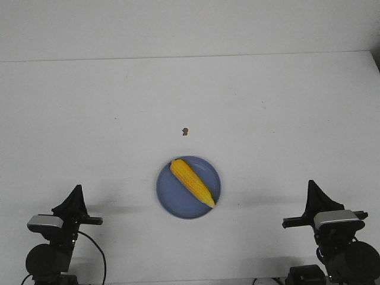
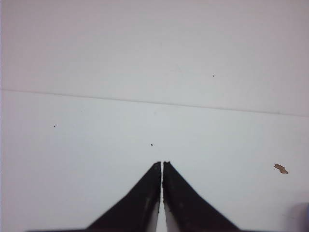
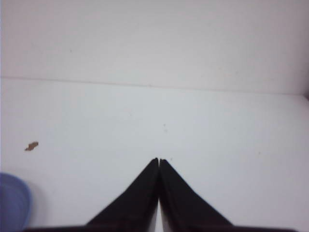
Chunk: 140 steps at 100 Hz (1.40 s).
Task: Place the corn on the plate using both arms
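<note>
Corn [image 1: 192, 181] on plate [image 1: 173, 200]; both arms' fingers [image 2: 145, 203] [image 3: 183, 203] closed, empty.

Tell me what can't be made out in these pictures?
- Brown speck: too small in every view to identify.
- Plate: right wrist view cuts it off at the edge; corn is out of both wrist views.
- Arm bases: cut off by the front view's lower edge.
- Left claw and right claw: only the fingers show in the wrist views, shut, holding nothing.
</note>
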{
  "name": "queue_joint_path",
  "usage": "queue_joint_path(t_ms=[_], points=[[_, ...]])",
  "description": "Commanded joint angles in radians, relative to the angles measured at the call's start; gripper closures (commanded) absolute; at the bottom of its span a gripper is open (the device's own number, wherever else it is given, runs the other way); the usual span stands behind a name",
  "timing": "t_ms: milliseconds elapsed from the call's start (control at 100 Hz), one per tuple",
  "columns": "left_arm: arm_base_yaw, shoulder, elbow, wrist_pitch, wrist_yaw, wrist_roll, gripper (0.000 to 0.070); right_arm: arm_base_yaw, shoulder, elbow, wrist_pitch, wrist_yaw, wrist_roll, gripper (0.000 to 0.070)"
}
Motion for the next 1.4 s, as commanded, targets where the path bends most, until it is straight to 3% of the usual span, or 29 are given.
queue_joint_path(t_ms=[0,240,860,1050,1389], points=[[0.001,-0.002,-0.02,0.011,-0.001,0.0,0.0687,0.0,-0.023,-0.034,0.046,0.004,-0.02,0.0699],[0.001,-0.002,-0.02,0.011,-0.001,0.0,0.0687,-0.003,-0.125,-0.227,0.26,0.004,-0.022,0.0699],[0.0,-0.002,-0.019,0.009,-0.001,0.0,0.0687,-0.009,-0.125,-0.494,0.558,-0.005,0.027,0.0699],[0.0,-0.002,-0.019,0.009,-0.001,0.0,0.0687,-0.009,-0.125,-0.556,0.626,-0.005,0.053,0.0699],[0.0,-0.002,-0.019,0.009,-0.001,0.0,0.0687,-0.009,-0.125,-0.557,0.62,-0.005,0.053,0.0699]])
